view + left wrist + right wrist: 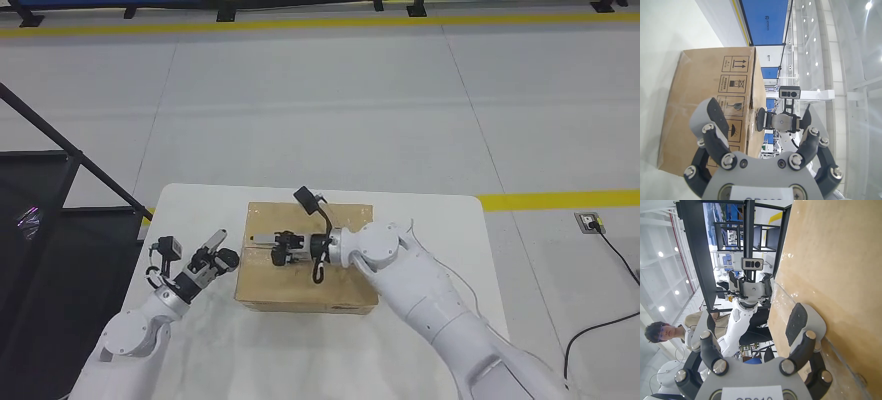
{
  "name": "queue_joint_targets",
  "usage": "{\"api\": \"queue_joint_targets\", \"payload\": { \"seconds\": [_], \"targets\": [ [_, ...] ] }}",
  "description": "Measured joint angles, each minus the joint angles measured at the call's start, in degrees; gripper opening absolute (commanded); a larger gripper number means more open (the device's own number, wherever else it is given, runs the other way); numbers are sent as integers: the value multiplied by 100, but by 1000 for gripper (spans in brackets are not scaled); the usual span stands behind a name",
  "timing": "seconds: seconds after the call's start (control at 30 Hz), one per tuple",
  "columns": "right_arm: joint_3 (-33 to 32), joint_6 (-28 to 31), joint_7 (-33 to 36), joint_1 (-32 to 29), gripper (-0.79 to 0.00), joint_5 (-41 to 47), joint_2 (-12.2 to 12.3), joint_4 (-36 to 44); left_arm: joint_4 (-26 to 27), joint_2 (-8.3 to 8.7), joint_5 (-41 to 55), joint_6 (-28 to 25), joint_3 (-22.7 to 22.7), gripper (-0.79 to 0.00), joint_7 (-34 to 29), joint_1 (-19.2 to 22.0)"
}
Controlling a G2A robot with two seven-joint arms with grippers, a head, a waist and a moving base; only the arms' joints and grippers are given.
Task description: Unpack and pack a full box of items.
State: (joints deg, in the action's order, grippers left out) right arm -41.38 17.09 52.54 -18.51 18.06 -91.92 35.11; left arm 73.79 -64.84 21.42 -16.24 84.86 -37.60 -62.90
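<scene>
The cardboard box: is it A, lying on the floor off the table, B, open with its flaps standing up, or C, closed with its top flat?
C: the cardboard box sits on the table with its top flaps shut flat, and the right end effector is over that top.

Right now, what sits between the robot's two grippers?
Only the cardboard box: the left gripper is beside its side, the right gripper over its closed top. The top view shows nothing else between them.
</scene>
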Motion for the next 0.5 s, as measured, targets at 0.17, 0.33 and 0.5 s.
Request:
{"api": "queue_joint_targets", "payload": {
  "seconds": [0.17,0.33,0.5],
  "targets": [
    [-315,78,84,-168,0,-181,210,246,3,7,22,27,30,0,-12,33],
    [-668,-149,36,-470,0,-513,465,766,11,12,89,31,72,0,2,73],
    [-1102,-356,123,-877,0,-718,723,1408,21,24,125,33,139,0,6,80]
  ]
}}
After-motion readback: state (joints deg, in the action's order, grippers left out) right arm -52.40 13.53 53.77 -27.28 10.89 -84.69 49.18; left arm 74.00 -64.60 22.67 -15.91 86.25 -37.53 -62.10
